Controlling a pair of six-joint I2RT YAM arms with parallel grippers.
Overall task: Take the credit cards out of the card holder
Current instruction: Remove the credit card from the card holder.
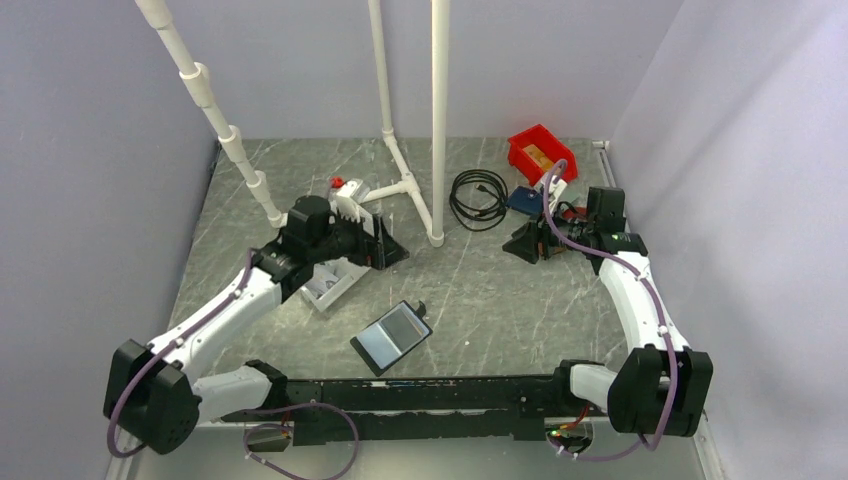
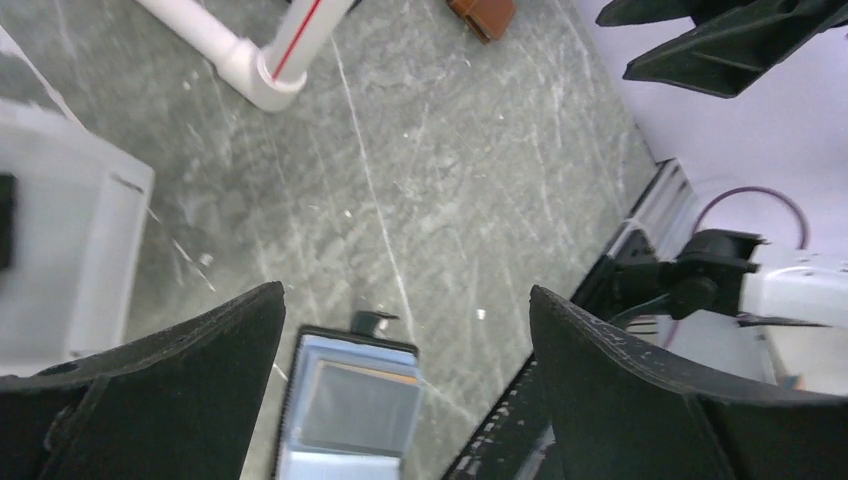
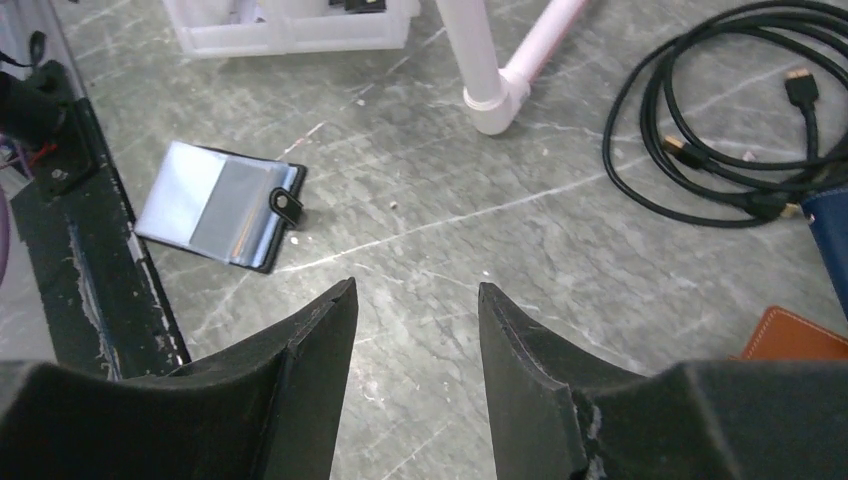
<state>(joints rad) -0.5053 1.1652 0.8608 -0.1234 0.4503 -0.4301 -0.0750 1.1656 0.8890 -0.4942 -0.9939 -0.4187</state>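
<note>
I see left gripper (image 1: 385, 243) spread wide and empty near the white bin (image 1: 330, 287), card holder (image 1: 392, 336) lying open flat on the table (image 1: 500, 300) just ahead of the black front rail (image 1: 430, 392), right gripper (image 1: 527, 243) parted, pinching nothing, near the brown wallet (image 3: 795, 335).

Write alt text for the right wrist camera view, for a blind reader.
A flat black folding card holder lies open on the grey marbled table, upper left, ahead of the right pincer, whose fingers stand apart and empty. A coiled black cable lies upper right.
</note>
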